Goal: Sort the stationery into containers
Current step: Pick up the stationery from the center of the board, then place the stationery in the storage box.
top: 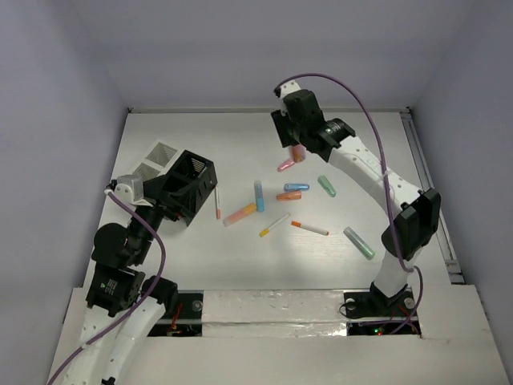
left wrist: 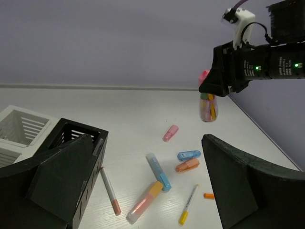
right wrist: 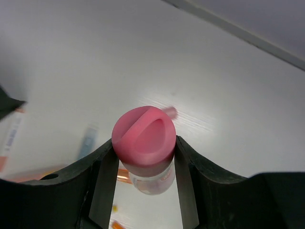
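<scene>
Transport is in hand: right gripper (right wrist: 144, 155) clamps a pink-capped marker (right wrist: 144, 135) aloft, well apart from the black box (top: 192, 178) (left gripper (left wrist: 150, 164) gapes wide beside it), so next swing left and release over a compartment.

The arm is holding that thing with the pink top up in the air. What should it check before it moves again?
1. Right gripper squeezing the pink-capped tube from both sides: ok.
2. Tube lifted off the table: ok.
3. Black box upright, top open: ok.
4. Left gripper open and empty: ok.
5. Left gripper out of the way of the black box: not ok, it sits right beside it.
6. Which compartment has room: cannot tell.
</scene>
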{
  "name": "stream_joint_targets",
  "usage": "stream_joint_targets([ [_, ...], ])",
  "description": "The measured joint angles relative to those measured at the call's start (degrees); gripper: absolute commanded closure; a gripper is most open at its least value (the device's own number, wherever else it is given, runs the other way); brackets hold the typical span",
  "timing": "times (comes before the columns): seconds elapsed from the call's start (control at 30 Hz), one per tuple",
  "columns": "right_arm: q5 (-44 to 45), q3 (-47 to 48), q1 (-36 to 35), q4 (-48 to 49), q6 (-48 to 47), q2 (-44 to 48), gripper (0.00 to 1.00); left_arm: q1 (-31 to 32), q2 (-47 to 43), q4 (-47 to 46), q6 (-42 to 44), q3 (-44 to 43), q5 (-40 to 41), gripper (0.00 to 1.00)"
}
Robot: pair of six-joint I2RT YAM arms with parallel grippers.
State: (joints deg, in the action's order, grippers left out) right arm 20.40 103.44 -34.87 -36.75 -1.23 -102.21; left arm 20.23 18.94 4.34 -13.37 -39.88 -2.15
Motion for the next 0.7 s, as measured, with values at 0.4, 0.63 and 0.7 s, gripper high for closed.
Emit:
stream_joint_targets([
  [0.4,-24.35,4.04,-4.87,30.53,18.18,-9.2,0.87,-2.69,-0.33,0.04,-0.35,0.0,4.52,0.01],
  [0.63,-34.18,15.78,-5.42,45.92,33.11,-25.42,0.88,-3.08,-1.18,0.02,-0.48,0.0,6.1,0.01],
  [0.7,-34.4,19.63,-6.23,48.81,35.69,-29.79,0.88,-3.1,-1.18,0.0,-0.48,0.0,6.14,0.01],
])
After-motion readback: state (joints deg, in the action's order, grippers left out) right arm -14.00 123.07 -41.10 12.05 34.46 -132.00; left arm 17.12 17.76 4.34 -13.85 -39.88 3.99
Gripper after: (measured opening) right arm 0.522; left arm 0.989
